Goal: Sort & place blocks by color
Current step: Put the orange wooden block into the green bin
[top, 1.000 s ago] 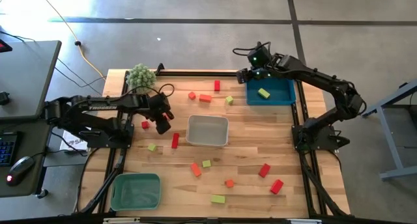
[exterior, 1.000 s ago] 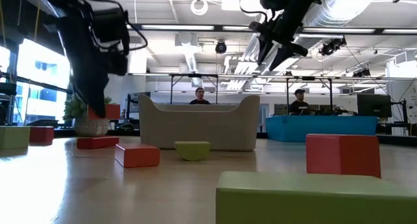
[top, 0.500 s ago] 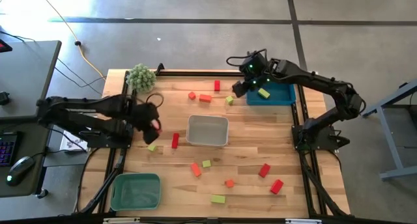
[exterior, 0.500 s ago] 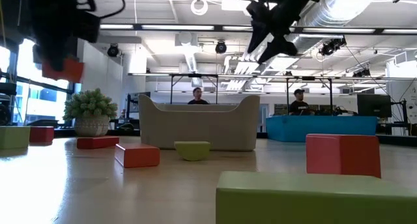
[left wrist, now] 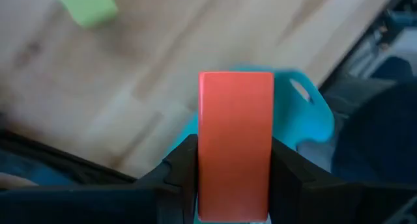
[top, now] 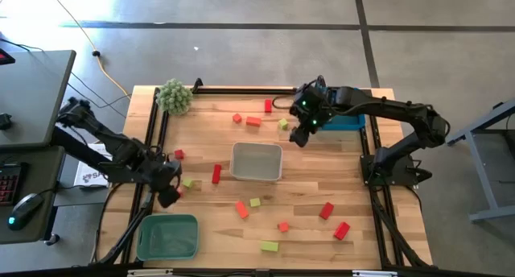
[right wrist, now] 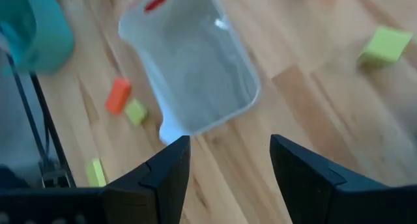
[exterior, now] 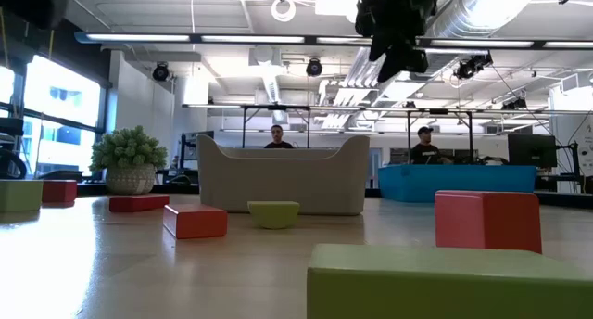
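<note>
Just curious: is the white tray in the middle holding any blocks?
No, the white tray shows only its bare floor from above; blocks lie around it.

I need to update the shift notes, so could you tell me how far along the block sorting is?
Barely started. The blue tray is mostly hidden by the right arm; the white tray looks empty. In hand: the left hand carries a red block near the teal tray. The right hand is open and empty. About a dozen blocks remain on the table.

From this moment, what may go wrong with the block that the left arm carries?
1. The left claw grips the red block only by its lower part, so it may slip or tilt.
2. In the high view the claw is beside the table edge, not yet over the green tray; an early release would probably miss it.
</note>
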### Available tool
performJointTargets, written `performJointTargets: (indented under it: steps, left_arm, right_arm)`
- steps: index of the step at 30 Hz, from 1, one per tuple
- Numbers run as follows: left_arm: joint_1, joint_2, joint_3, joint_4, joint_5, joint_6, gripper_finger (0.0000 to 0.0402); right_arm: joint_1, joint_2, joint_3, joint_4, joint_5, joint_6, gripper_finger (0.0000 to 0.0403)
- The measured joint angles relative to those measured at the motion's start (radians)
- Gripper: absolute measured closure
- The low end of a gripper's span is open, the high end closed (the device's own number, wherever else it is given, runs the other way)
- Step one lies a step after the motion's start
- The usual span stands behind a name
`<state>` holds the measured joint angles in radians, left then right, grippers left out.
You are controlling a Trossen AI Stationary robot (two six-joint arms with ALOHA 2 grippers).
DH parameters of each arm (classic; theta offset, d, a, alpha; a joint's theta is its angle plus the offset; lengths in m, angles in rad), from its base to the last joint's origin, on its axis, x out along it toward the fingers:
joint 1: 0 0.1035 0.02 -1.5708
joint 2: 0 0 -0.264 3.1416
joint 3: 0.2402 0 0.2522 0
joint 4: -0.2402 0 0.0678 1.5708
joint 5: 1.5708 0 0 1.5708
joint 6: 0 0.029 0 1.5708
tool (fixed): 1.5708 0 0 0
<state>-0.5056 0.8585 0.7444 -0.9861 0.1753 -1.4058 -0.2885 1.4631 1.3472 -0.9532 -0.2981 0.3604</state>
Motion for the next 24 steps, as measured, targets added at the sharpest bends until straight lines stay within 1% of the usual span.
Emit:
performJointTargets:
  steps: [5,11,16,18,22,24]
  left_arm:
    - [-0.149,0.051,0.000,0.095,-0.001,-0.105,0.0300]
    - [-0.270,0.127,0.000,0.151,-0.001,-0.189,0.0300]
    - [-0.321,0.209,0.000,0.191,0.002,-0.215,0.0294]
    - [-0.331,0.244,0.000,0.232,0.005,-0.215,0.0292]
    - [-0.345,0.307,0.000,0.305,0.005,-0.218,0.0290]
    - [-0.348,0.338,0.000,0.314,0.006,-0.217,0.0289]
  right_arm:
    - [0.074,0.000,0.000,-0.071,0.000,-0.012,0.0203]
    - [0.158,0.000,0.000,-0.139,0.000,-0.022,0.0203]
    - [0.231,0.000,0.000,-0.190,0.000,-0.027,0.0203]
    - [0.262,0.000,0.000,-0.223,0.000,-0.037,0.0203]
    - [0.326,0.000,0.000,-0.287,0.000,-0.116,0.0203]
    - [0.360,0.000,0.000,-0.307,-0.001,-0.167,0.0203]
